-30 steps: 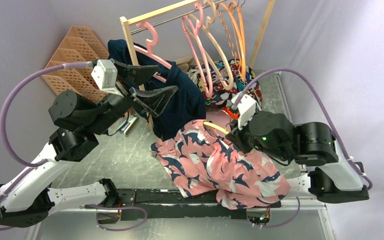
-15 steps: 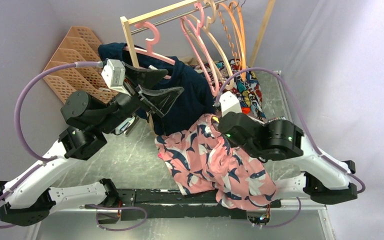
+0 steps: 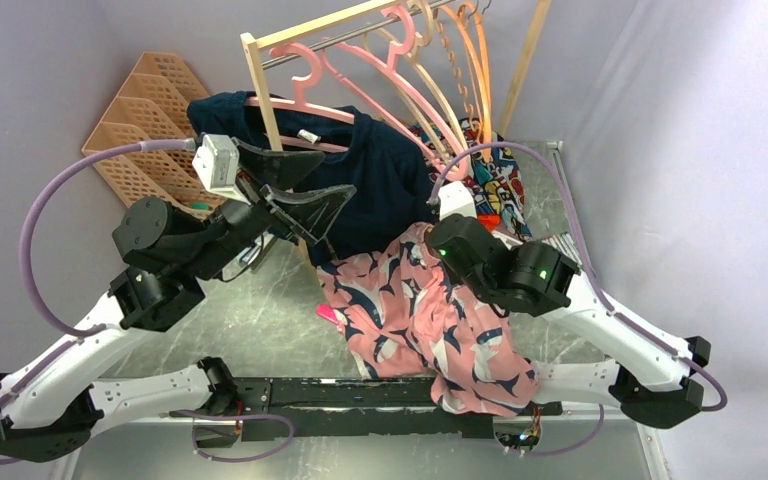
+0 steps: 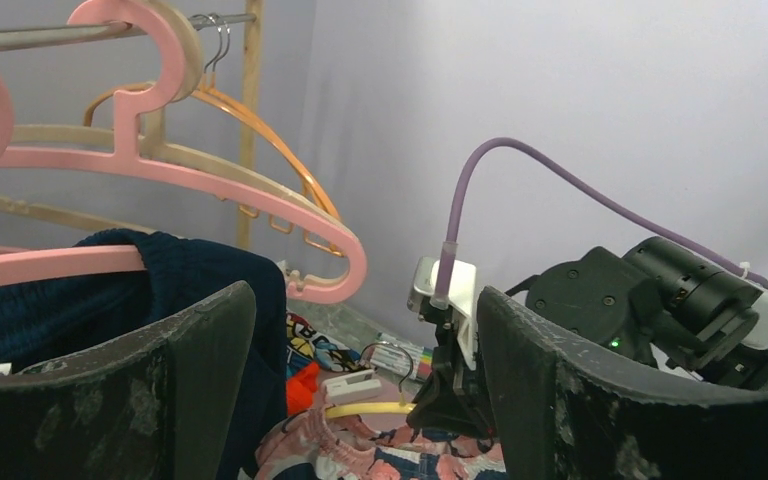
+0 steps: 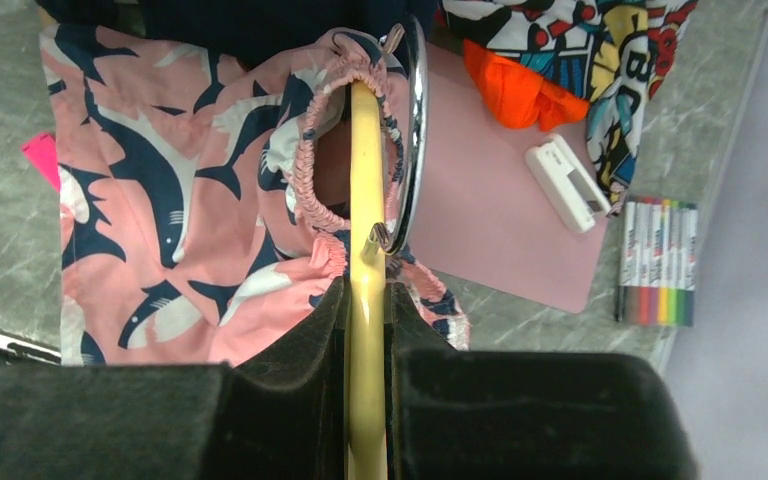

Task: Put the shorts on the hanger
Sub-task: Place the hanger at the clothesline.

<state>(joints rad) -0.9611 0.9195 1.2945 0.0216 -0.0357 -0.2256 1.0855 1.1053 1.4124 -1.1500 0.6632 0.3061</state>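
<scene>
Shorts (image 3: 422, 322) lowered since prev, R fingers (image 5: 290, 385) clamping hanger (image 5: 365, 200).

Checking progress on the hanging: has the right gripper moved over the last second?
Yes. From above, the right gripper, shut on the hanger, has moved lower.

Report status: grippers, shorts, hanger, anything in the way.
Right gripper shut on thin pale yellow plastic hanger. Salmon-pink printed fabric shorts, waistband gathered on it. Left gripper open, empty. Hanging navy garment close behind.
</scene>
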